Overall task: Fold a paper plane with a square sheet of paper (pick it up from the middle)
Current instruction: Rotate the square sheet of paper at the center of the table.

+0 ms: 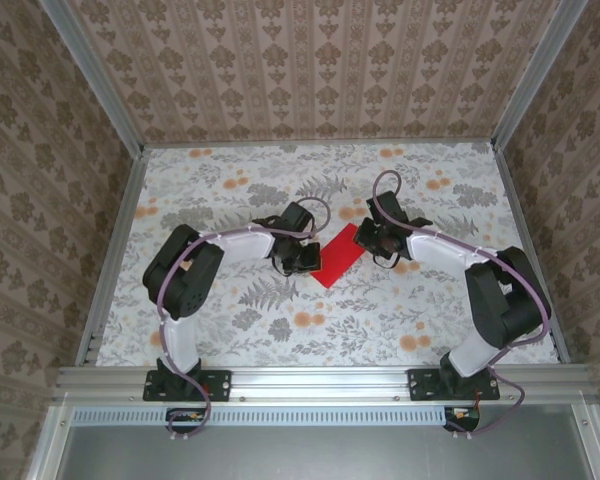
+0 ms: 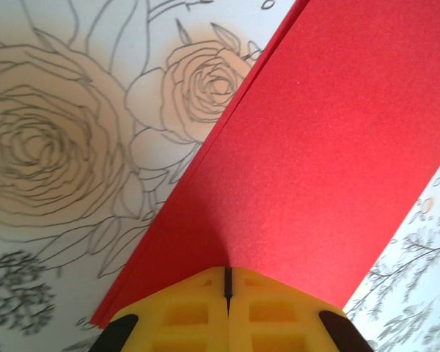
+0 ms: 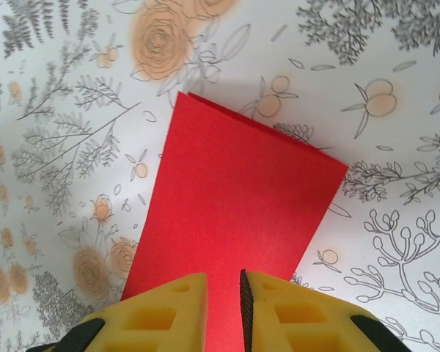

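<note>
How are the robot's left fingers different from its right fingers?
The left fingers are squeezed tight together, but the right fingers have a small gap between them. The left fingers pinch the red paper, which puckers a little there. By the right fingers the paper looks smooth, and red shows in the gap. Both pairs are yellow, and they sit at opposite ends of the paper.

a lab test cell: aluminium frame [image 1: 320,378], wallpapered walls [image 1: 320,60], floral tabletop [image 1: 280,335].
</note>
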